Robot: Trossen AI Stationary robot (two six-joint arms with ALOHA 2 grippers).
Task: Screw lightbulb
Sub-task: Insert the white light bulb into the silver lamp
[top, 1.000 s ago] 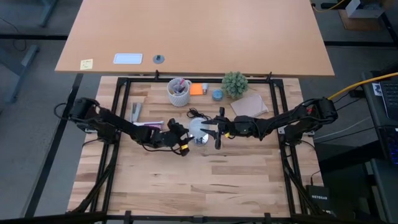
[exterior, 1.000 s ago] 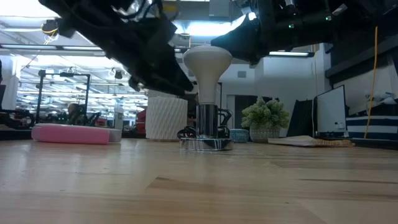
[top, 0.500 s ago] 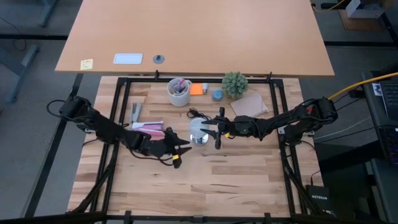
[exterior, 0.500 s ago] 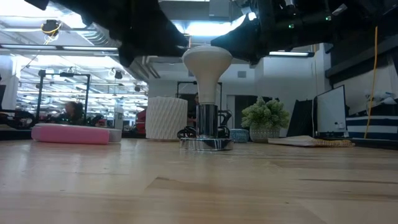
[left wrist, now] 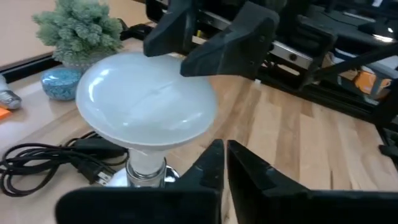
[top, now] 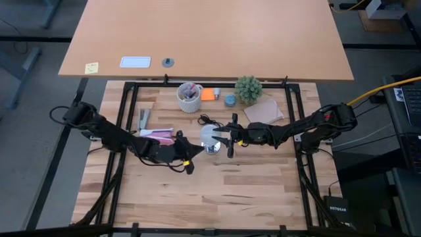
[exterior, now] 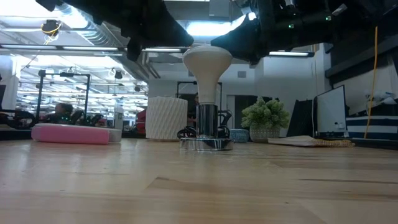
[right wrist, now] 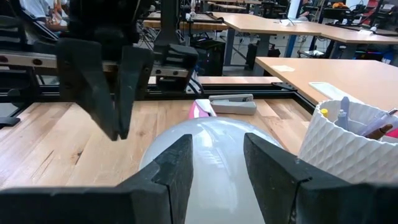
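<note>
Pale butcher-block planks make up the surface [top: 217, 191], framed by black rails, with a larger tan desk beyond its far edge. At the far side stands a ribbed white cup [top: 189, 97] holding pens; the right wrist view shows their tips poking above its rim, which the low view hides.

Mid-surface, the white frosted lightbulb [top: 209, 135] sits upright, its silver screw base down in a shiny round metal fitting [exterior: 206, 143] with a black cord; the low and left wrist views show that seating.

The right claw [top: 228, 137] hovers spread at the bulb's right side, its dark fingers [right wrist: 174, 168] straddling the dome without clearly touching it. The left claw [top: 191, 158] is pressed together, empty, just near-left of the bulb. A second ago it was spread close against the bulb's left side; since then it has backed off and snapped shut. Bulb and right claw have not moved.

Small items at the far edge: a green potted plant [top: 248, 87]; at the left, a pink flat case [top: 158, 133].
</note>
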